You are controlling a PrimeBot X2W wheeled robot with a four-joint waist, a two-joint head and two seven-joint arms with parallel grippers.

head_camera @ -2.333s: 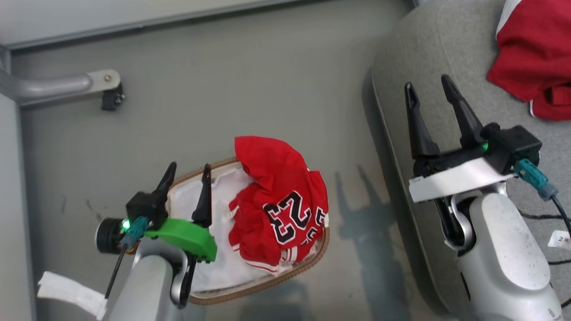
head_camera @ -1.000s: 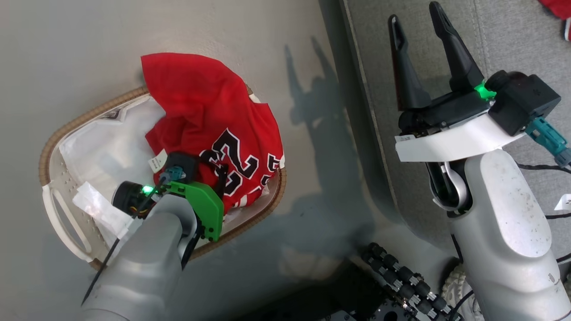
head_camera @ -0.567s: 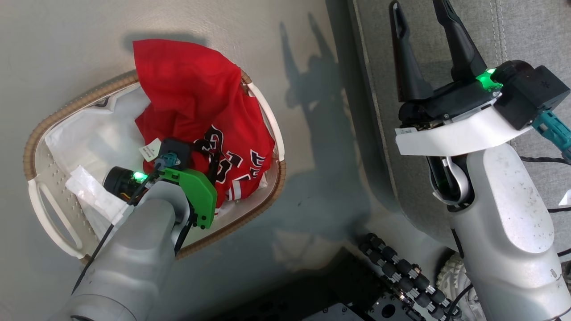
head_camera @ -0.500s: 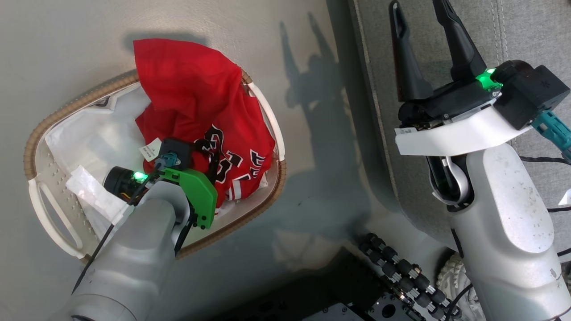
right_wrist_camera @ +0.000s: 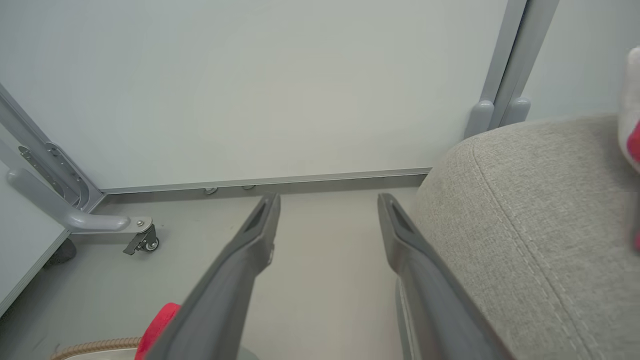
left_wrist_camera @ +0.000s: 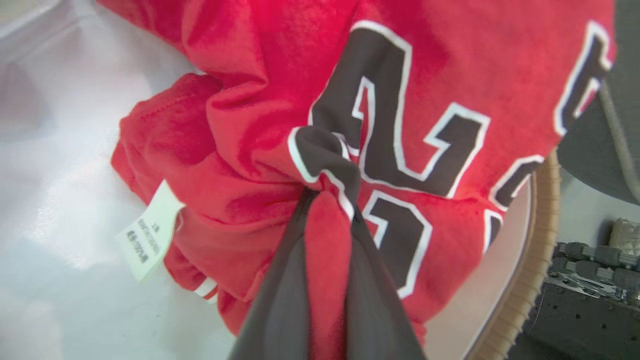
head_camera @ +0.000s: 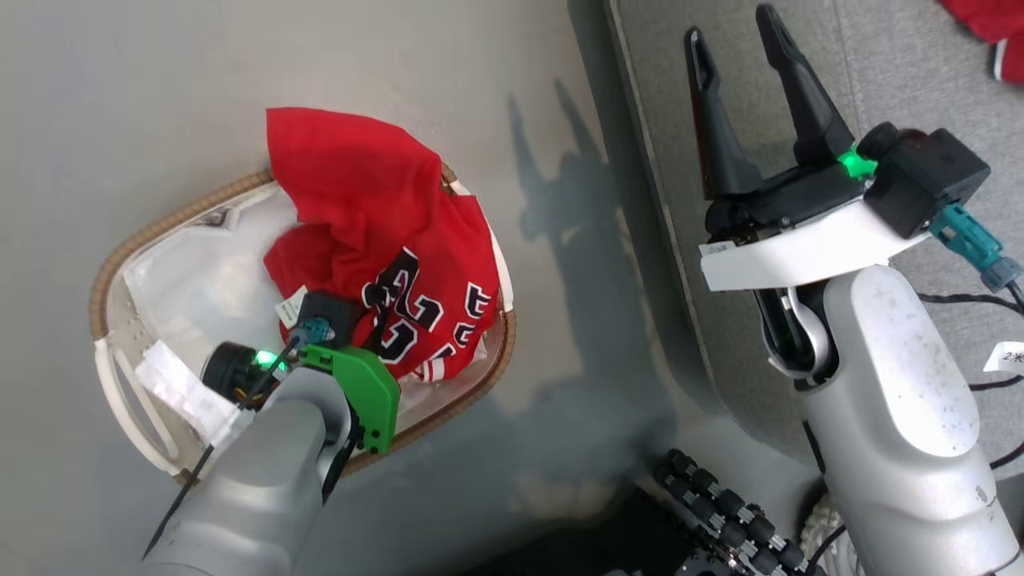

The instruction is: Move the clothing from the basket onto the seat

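Down in the basket (head_camera: 98, 292), the left end effector (left_wrist_camera: 327, 205) is clamped on a fold of the red jersey (head_camera: 384, 216). In the left wrist view its two dark fingers (left_wrist_camera: 280, 300) meet with a ridge of red cloth pinched between them, right at the black, white-edged number. The jersey is bunched up in the half of the basket nearer the seat (head_camera: 880, 72), and its upper part is draped over the brown woven rim on the far side. A white care label (left_wrist_camera: 145, 235) sticks out from the cloth beside the white liner (head_camera: 200, 280), which lies bare in the other half of the basket. The basket stands on the grey floor (head_camera: 160, 96), near the seat's rounded edge but apart from it.

The right end effector (head_camera: 730, 28) hangs over that edge of the seat with its fingers spread wide, and nothing is between them. A second red garment with white trim (head_camera: 992, 24) lies on the seat, well away from the edge nearest the basket; it is cut off by the frame.
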